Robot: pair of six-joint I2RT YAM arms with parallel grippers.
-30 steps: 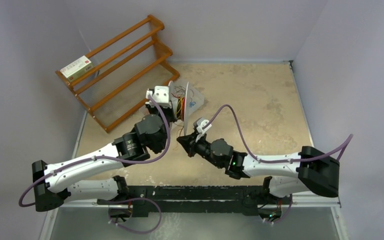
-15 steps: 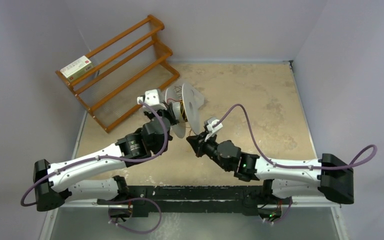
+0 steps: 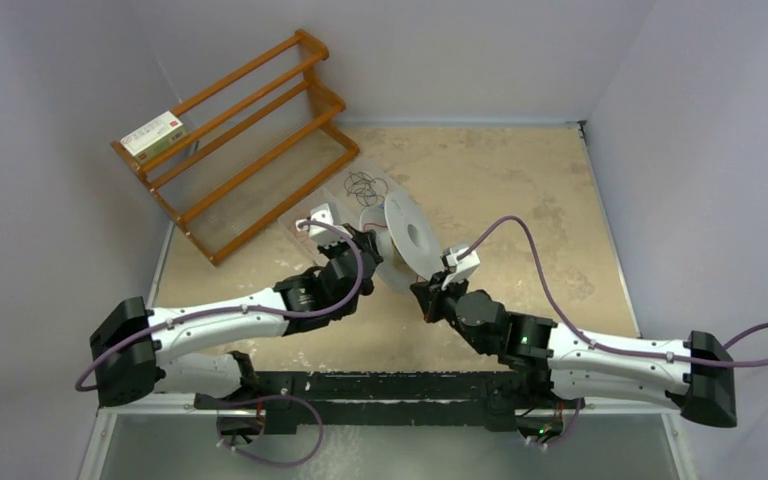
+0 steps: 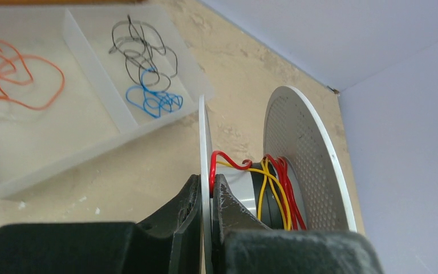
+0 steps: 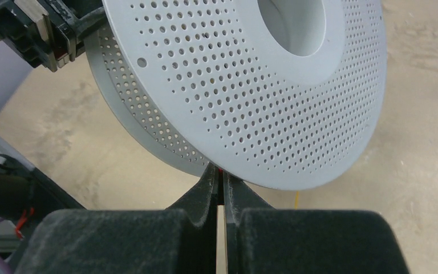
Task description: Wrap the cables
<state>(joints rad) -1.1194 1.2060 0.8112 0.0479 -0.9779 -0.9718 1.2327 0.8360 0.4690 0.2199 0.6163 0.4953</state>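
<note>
- The tan bench [image 3: 520, 190] carries everything here, with my two arms reaching in from its near edge.
- A wooden rack [image 3: 243, 73] stands at the far-left corner, and a small carton [image 3: 154, 133] sits on its upper rail.
- A clear tray [image 4: 100, 91] lies left of centre toward the far edge, just beside the rack's foot. A wall divides it into two compartments.
- The white perforated spool [image 3: 407, 240] stands tilted on edge over mid-bench, between my claws and nearer than the tray.
- My left claw [image 4: 206, 197] is clenched on the spool's nearer flange, one finger on each face of the thin disc.
- My right claw [image 5: 221, 174] is clenched tight just under the rim of the other flange. A speck of red shows at its tips, though I cannot tell whether a wire is pinched there.
- A red cable [image 4: 285, 188] and a yellow cable [image 4: 262, 194] are wound round the spool's hub.
- An orange cable [image 4: 23, 74] loops loosely in the tray's left compartment.
- A black cable [image 4: 142, 51] and a blue cable [image 4: 154, 101] lie tangled together in the right compartment.
</note>
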